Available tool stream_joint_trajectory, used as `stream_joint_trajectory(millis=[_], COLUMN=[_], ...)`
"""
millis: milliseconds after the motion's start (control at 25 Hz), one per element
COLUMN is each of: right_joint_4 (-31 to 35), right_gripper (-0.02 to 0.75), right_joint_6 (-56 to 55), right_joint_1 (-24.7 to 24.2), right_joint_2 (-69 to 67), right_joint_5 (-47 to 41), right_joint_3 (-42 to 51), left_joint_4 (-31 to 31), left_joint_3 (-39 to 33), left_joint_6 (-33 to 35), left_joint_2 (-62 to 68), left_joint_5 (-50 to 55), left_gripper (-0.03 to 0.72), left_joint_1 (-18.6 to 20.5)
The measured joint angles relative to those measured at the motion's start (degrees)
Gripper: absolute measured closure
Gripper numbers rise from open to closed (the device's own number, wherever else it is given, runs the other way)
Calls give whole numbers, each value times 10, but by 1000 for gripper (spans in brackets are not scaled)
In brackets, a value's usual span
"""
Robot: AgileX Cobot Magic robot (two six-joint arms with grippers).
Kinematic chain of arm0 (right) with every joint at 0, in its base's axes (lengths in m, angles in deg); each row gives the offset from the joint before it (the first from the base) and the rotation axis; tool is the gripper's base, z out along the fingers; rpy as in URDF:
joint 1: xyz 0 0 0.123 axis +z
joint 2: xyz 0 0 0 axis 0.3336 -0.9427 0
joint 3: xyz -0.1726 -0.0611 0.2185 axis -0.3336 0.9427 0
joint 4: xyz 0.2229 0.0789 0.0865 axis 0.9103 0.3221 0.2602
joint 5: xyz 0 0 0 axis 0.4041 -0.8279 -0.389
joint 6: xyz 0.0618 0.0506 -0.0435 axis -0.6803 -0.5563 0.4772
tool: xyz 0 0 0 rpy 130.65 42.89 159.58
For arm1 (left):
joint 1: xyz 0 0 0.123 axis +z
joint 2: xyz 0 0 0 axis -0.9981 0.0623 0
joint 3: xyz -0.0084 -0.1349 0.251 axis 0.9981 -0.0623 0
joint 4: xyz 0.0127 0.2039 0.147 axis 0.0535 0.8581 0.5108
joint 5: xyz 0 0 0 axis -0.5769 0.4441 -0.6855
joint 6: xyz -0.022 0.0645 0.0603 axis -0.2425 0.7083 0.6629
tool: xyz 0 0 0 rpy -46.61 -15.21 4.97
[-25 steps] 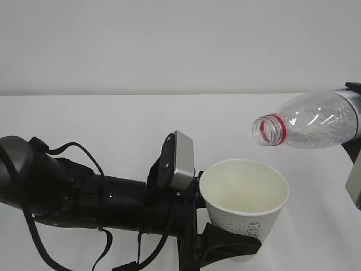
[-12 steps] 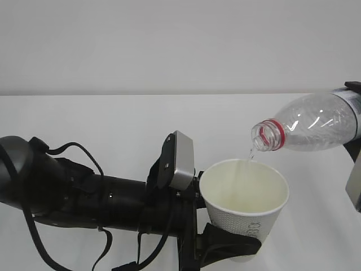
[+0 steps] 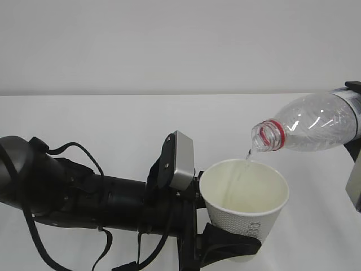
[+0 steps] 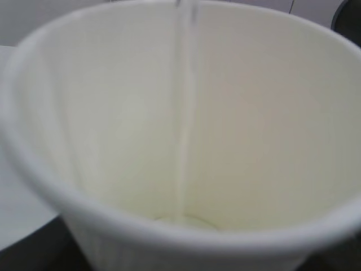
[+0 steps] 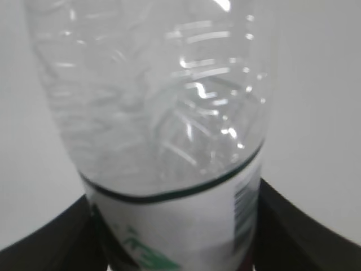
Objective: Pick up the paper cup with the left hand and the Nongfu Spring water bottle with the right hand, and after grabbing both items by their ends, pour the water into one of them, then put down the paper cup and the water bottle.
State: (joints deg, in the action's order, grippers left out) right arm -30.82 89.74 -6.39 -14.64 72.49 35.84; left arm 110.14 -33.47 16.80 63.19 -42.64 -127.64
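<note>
The white paper cup (image 3: pixel 244 195) stands upright above the table, its base clamped by my left gripper (image 3: pixel 232 247), which is shut on it. The clear Nongfu Spring water bottle (image 3: pixel 313 121) hangs tilted, with its red-ringed mouth (image 3: pixel 265 137) down-left over the cup's rim. A thin stream of water (image 3: pixel 247 154) falls from it into the cup. In the left wrist view the cup (image 4: pixel 271 113) fills the frame, the water stream (image 4: pixel 183 113) running down to a small pool at the bottom. My right gripper (image 5: pixel 175 251) is shut on the bottle's (image 5: pixel 163 101) labelled end.
The white table (image 3: pixel 113 118) stretches behind and to the left, and a plain white wall rises beyond it. My left arm (image 3: pixel 84 197) lies low across the front left, its grey camera box (image 3: pixel 179 161) right beside the cup.
The bottle's mouth has tipped slightly further down. Water started to flow from it and now streams into the cup. The left arm and the cup have stayed still.
</note>
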Motion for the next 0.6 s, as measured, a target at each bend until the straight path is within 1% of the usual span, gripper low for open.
stream_joint_trajectory(millis=[600], right_joint_4=[0], right_gripper=[251], right_joint_6=[1], right_joint_1=[0], right_joint_2=[0], right_joint_5=[0], right_joint_3=[0], left_joint_4=[0], left_joint_3=[0], left_joint_6=[0], left_joint_2=[0], left_joint_5=[0], left_gripper=[151], left_joint_1=[0])
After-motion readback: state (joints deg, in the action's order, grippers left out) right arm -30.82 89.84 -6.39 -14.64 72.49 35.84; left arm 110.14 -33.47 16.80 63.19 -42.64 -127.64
